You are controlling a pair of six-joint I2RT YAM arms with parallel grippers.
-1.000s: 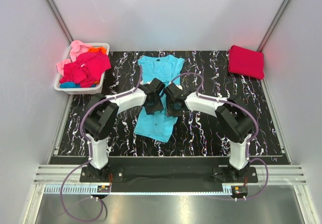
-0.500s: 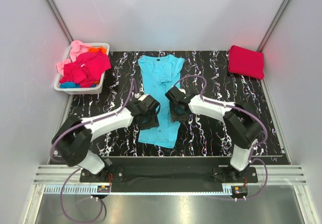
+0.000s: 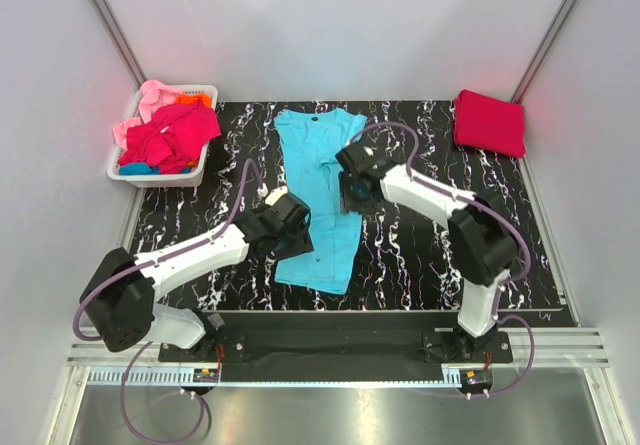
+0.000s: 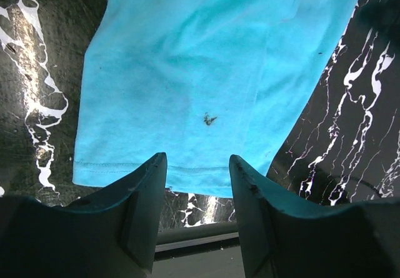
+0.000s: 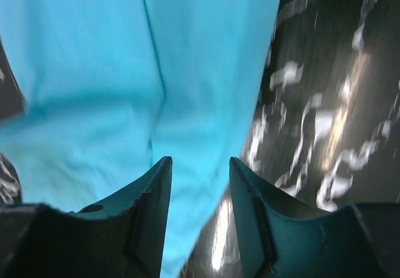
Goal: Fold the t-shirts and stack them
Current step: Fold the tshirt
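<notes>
A turquoise t-shirt (image 3: 318, 150) lies on the black marbled table (image 3: 430, 255), folded lengthwise into a long narrow strip with its collar at the far end. My left gripper (image 3: 288, 233) hovers over the strip's near left part. In the left wrist view it (image 4: 198, 165) is open with nothing between its fingers, just above the shirt's hem (image 4: 187, 168). My right gripper (image 3: 352, 190) is at the strip's right edge, around its middle. The right wrist view shows it (image 5: 200, 165) open and empty over the turquoise cloth (image 5: 125, 53). A folded crimson t-shirt (image 3: 490, 122) rests at the back right.
A white basket (image 3: 155, 177) at the back left holds a heap of pink, magenta-red, orange and blue t-shirts (image 3: 170, 130). White walls close in the table on three sides. The arms' bases and a black rail (image 3: 330, 340) run along the near edge.
Both grippers have risen from the shirt. The left one has swung toward the near hem with its arm stretched low, the right one toward the far right. The strip's near end shifted slightly right.
</notes>
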